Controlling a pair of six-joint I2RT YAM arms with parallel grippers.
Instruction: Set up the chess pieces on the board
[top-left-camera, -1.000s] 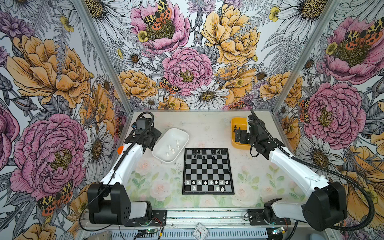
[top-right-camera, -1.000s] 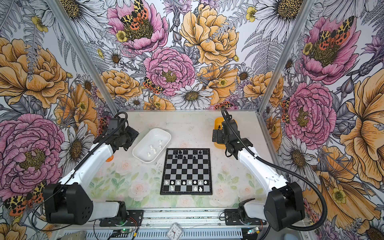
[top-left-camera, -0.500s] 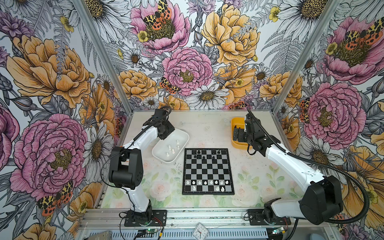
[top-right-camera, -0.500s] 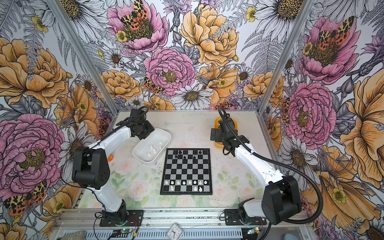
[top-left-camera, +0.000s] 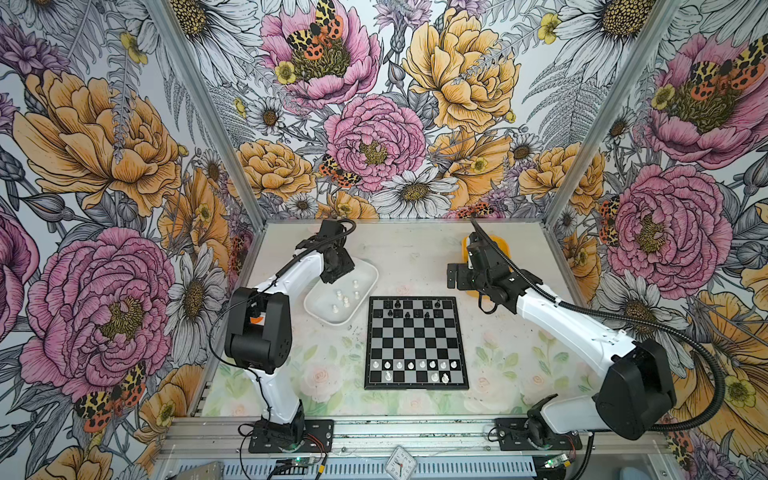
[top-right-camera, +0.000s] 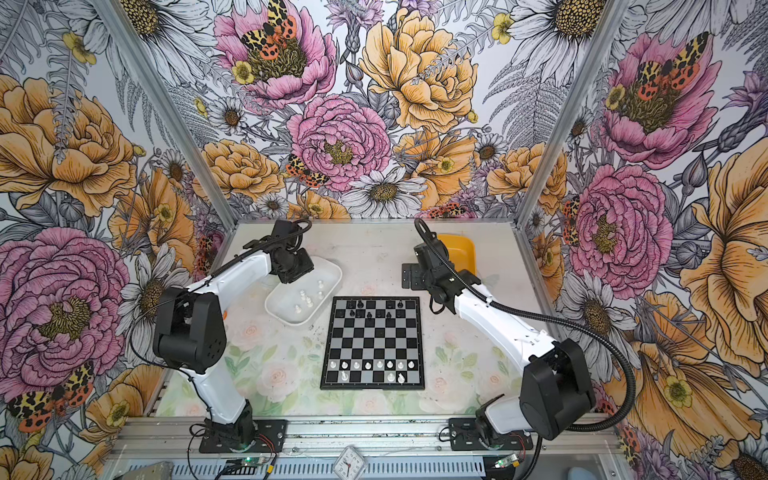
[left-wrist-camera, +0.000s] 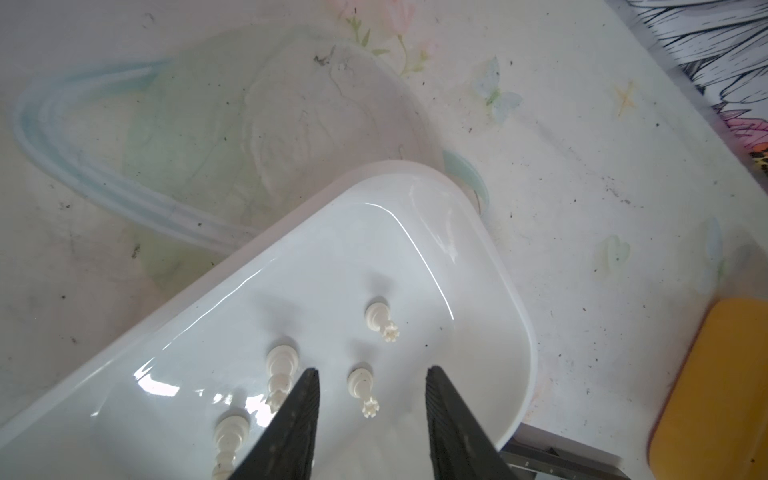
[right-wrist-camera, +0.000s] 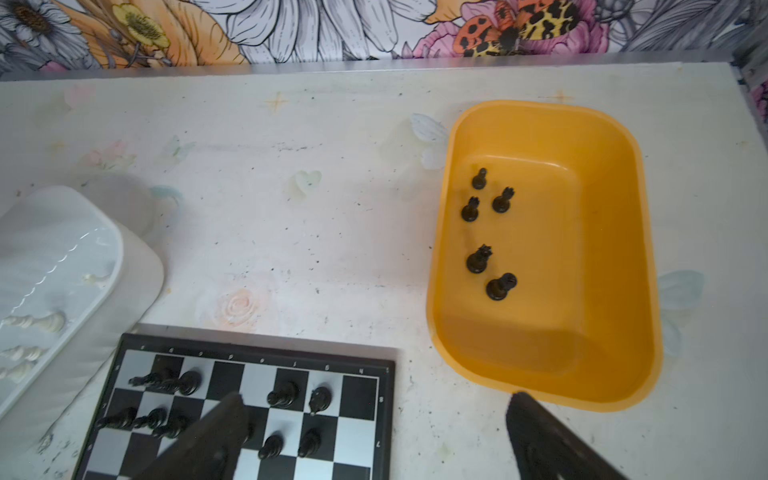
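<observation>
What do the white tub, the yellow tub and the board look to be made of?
White tub: likely glossy plastic, going by the sharp highlights on its wall.
Yellow tub: probably plastic, with a duller sheen and a rounded moulded rim.
Board: unclear; silvery squares with a metallic-looking sheen, black frame.

Walls on 3 sides w/ big floral & moth wallpaper; alu corner posts; pale, scuffed flower-print tabletop, evenly lit.
</observation>
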